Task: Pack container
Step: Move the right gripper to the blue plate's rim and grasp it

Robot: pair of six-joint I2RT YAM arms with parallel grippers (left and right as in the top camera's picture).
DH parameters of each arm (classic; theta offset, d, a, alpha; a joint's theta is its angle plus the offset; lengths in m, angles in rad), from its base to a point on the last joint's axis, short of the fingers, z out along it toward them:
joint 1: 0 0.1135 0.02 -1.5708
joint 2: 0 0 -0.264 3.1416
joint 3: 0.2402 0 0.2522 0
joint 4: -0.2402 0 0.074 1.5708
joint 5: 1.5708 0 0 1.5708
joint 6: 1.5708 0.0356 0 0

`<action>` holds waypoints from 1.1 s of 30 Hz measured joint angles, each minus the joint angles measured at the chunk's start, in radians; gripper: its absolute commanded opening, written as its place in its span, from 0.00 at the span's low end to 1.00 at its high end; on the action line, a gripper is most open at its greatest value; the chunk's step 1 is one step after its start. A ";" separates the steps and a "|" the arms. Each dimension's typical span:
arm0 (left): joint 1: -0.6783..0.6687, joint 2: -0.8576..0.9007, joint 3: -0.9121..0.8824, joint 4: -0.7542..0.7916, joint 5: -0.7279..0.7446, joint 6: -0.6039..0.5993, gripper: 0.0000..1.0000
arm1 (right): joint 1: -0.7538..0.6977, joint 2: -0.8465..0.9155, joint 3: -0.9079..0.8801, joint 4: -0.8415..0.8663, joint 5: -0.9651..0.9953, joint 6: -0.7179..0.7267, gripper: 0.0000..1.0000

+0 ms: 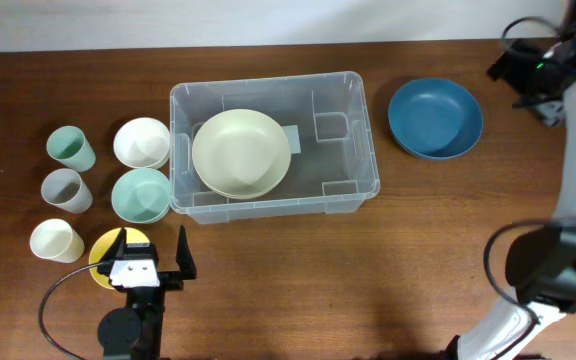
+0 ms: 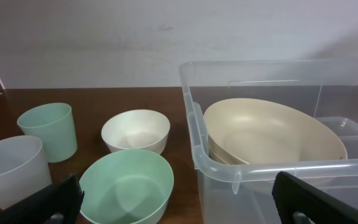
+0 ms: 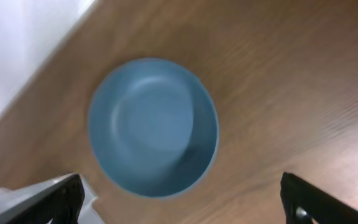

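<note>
Nearest the front edge, the left gripper (image 1: 151, 252) hangs with its fingers spread and nothing between them, over a yellow round piece (image 1: 108, 247) that it partly hides. Just beyond it stand a mint bowl (image 1: 140, 194) and a white bowl (image 1: 142, 142), with a cream cup (image 1: 56, 240), a grey cup (image 1: 66, 190) and a green cup (image 1: 71, 148) in a column further left. The container (image 1: 363, 185) sits mid-table, ahead and to the right of this gripper, its long axis running left to right and its near left corner close to the mint bowl. A cream dish (image 1: 240, 152) fills its left half; the right half looks free. Beyond its right short end, a little apart, lies a blue dish (image 1: 435, 118), and the right gripper (image 3: 185, 198) hovers just to the right of it, fingers wide and empty. The right arm is likely the better placed to take that dish, and the container lies to its left. The raised wall and rolled rim stand between the two, so anything going in probably has to be lifted over them.
</note>
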 measured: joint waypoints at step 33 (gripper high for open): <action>0.000 0.000 0.000 0.000 0.000 0.000 0.99 | 0.011 0.278 -0.145 0.183 -0.075 -0.121 0.95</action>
